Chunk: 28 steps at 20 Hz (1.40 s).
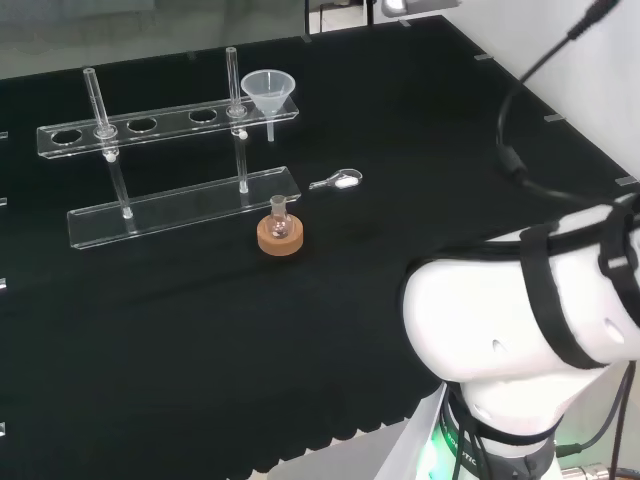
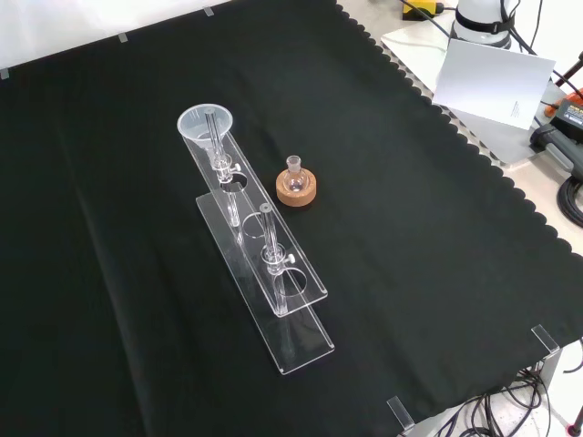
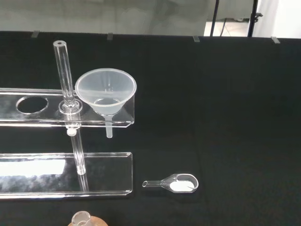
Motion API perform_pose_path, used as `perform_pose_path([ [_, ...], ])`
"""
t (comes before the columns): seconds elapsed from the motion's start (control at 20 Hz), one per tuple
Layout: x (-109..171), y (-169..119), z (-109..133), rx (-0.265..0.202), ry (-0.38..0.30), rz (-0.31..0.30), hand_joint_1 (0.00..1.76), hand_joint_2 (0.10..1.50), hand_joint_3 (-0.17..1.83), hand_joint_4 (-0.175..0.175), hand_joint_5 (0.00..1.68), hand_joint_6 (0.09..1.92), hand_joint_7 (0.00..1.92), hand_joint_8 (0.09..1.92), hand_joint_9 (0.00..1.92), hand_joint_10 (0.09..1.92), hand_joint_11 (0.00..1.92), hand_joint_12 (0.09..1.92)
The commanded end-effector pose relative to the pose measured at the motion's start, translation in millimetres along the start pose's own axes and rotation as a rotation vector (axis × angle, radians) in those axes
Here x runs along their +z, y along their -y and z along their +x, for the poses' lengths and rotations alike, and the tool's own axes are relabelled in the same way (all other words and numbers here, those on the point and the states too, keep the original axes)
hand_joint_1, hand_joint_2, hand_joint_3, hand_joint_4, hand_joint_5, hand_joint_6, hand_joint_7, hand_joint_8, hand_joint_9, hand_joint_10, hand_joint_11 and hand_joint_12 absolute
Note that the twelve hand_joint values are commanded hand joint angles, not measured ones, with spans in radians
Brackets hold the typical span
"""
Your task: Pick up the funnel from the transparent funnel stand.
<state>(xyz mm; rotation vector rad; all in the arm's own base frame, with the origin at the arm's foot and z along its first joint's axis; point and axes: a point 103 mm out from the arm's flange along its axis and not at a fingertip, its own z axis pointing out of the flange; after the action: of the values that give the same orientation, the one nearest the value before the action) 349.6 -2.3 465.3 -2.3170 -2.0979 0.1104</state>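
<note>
A clear funnel (image 1: 268, 92) sits upright in the end hole of the transparent stand (image 1: 160, 125), at that shelf's right end in the head view. Its stem hangs below the shelf, above the stand's base plate (image 1: 180, 207). In the front view the funnel (image 2: 206, 123) is at the far end of the stand (image 2: 287, 293). The wrist view has the funnel (image 3: 106, 92) close by, beside an upright clear post (image 3: 66, 75) on the stand's shelf (image 3: 28, 115). Nothing touches the funnel.
A small glass flask on a cork ring (image 1: 280, 233) stands just in front of the stand's base (image 2: 296, 187). A clear scoop holding white powder (image 1: 337, 181) lies on the cloth to the right of the base (image 3: 176, 182). The arm's white link (image 1: 500, 330) rises at the lower right.
</note>
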Motion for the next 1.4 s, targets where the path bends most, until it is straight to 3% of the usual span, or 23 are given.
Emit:
perform_pose_path([
  [0.05,15,-66,8,0.015,0.022,0.031,0.00,1.24,0.35,-0.008,0.26,0.09,0.00,0.55,0.18,0.67,0.04,1.39],
  [0.85,71,-158,30,-0.038,0.044,0.123,0.00,1.22,0.33,-0.021,0.24,0.09,0.01,0.55,0.19,0.68,0.05,1.40],
  [1.4,126,-181,37,-0.122,0.083,0.223,0.21,1.03,0.24,-0.013,0.20,0.09,0.01,0.60,0.18,0.73,0.02,1.45],
])
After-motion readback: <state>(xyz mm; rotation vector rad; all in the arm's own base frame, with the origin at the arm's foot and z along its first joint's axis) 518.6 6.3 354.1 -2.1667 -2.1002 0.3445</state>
